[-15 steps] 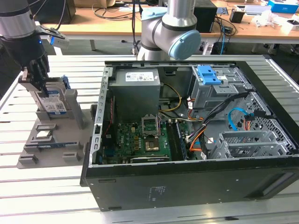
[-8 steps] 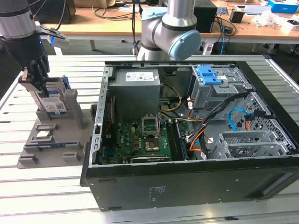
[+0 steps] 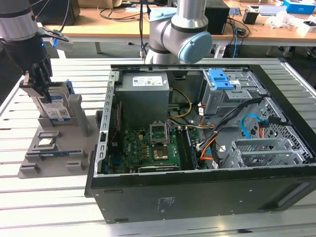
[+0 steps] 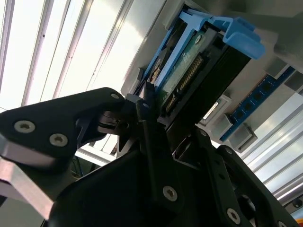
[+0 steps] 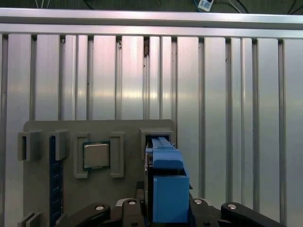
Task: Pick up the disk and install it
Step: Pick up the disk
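Note:
The disk (image 3: 55,109) stands on edge in a slot of the grey holder (image 3: 80,118) at the exterior view's left, its white-and-blue label facing out. My gripper (image 3: 40,90) comes down over its top edge, one finger on each flat side, and looks shut on it. In the first wrist view the disk's bright blue frame (image 5: 166,182) rises between the finger links of the gripper (image 5: 168,210). The second wrist view shows the disk's green board and connector (image 4: 184,80) with a black finger (image 4: 143,111) against the blue frame. The disk's bottom is still in the slot.
The holder also carries a small square silver chip (image 3: 46,142) and a blue memory stick (image 3: 59,154). The open computer case (image 3: 197,195) lies at the exterior view's right, with a drive bay and blue bracket (image 3: 220,79) at its far side. A second arm's base (image 3: 177,34) stands behind it.

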